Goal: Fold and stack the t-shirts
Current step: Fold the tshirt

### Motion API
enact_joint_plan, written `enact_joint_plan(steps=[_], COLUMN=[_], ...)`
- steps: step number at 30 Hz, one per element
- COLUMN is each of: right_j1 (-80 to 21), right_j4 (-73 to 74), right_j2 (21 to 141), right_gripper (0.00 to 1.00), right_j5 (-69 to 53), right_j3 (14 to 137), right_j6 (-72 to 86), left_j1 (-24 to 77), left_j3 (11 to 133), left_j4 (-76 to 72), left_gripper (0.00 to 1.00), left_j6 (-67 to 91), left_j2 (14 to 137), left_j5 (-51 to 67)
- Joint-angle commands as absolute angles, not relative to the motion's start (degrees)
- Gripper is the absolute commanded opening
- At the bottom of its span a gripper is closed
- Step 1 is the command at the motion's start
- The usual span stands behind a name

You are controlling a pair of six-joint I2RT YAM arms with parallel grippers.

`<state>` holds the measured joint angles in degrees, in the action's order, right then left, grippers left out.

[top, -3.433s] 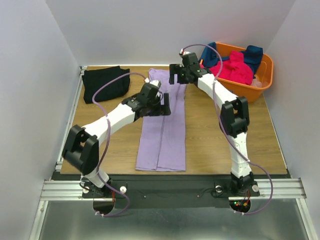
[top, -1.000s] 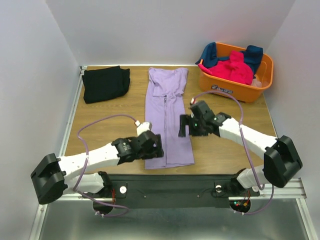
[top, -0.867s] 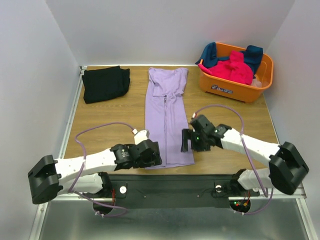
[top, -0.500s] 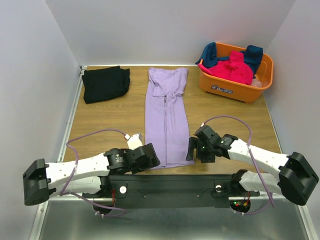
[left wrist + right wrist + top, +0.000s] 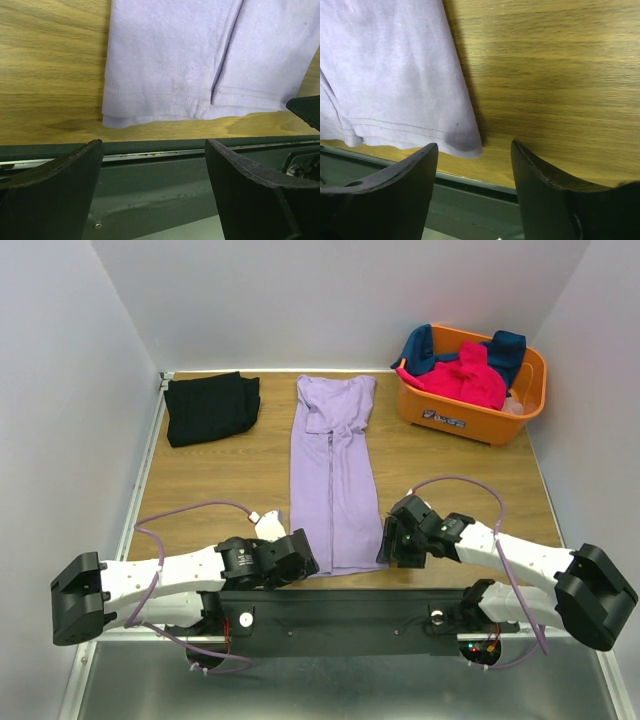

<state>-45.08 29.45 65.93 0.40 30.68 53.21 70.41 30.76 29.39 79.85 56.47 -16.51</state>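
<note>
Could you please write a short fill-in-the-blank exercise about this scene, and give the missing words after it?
1. The left gripper and the right gripper both stand ____, holding nothing.
2. The hot-pink t-shirt lies in the orange ____.
3. The folded t-shirt at the far-left corner of the table is ____.
Missing words: open; basket; black.

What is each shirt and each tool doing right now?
Lavender t-shirt: folded into a long strip, lying flat.
Black t-shirt: folded, lying flat.
Pink t-shirt: crumpled in the orange basket.
Blue t-shirt: crumpled in the same basket.
Left tool: open, empty, by the lavender hem.
Right tool: open, empty, by the lavender hem.
</note>
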Motion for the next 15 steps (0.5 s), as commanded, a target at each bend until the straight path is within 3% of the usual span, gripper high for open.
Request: enact_joint_plan(steps=[1, 15], right_j1=[-45.53, -45.62], right_j4=[26.02, 23.55], right_j2=[66.53, 72.33], right_gripper=[0.63, 0.4], right_j5=[0.26, -2.37], right_j3=[29.44, 31.73], right_j6=[54.93, 52.3], left_j1=[70.75, 70.75], left_j3=[30.24, 32.08], left_j4=[29.53, 36.13], left_gripper=[0.93, 0.93], left_j6=[80.95, 84.11], left_j2=[56.86, 60.03], left_j5=[-16.7, -18.63])
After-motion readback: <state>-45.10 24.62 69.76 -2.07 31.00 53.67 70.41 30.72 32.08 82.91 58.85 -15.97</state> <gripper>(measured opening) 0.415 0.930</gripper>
